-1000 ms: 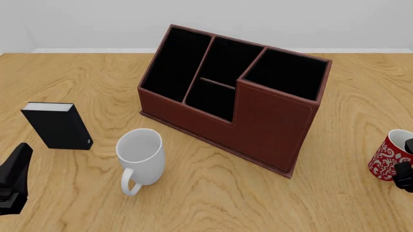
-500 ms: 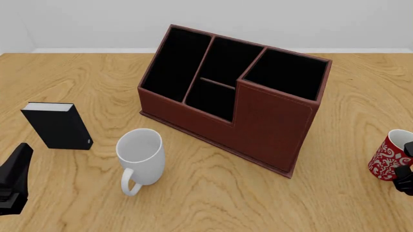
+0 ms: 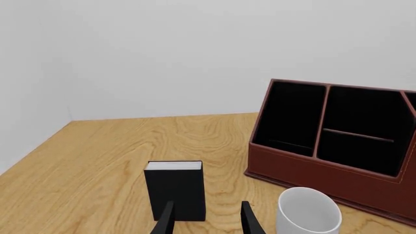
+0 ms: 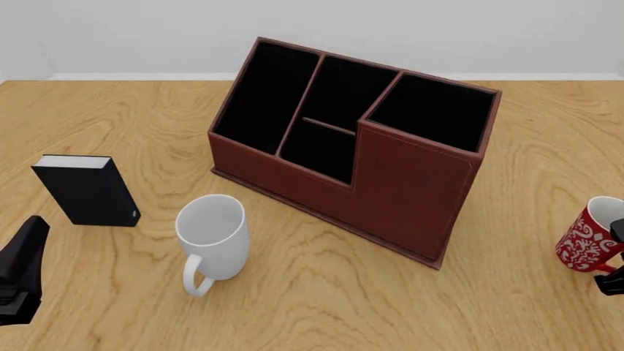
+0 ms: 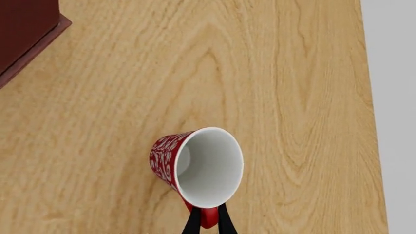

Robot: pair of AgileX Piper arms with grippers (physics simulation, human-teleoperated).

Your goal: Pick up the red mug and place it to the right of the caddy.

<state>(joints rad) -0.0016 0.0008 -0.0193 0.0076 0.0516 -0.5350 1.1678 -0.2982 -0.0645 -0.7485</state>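
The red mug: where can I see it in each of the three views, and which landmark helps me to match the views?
Front view: the red mug stands at the right edge, right of the caddy.
Right wrist view: the mug is at lower centre, its handle between the right gripper jaws.
Left wrist view: it is not in the picture.
Shared landmark: the caddy; only its corner shows in the right wrist view.

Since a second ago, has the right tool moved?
Yes. In the front view the right tool has moved slightly down, while the red mug and caddy stay put.
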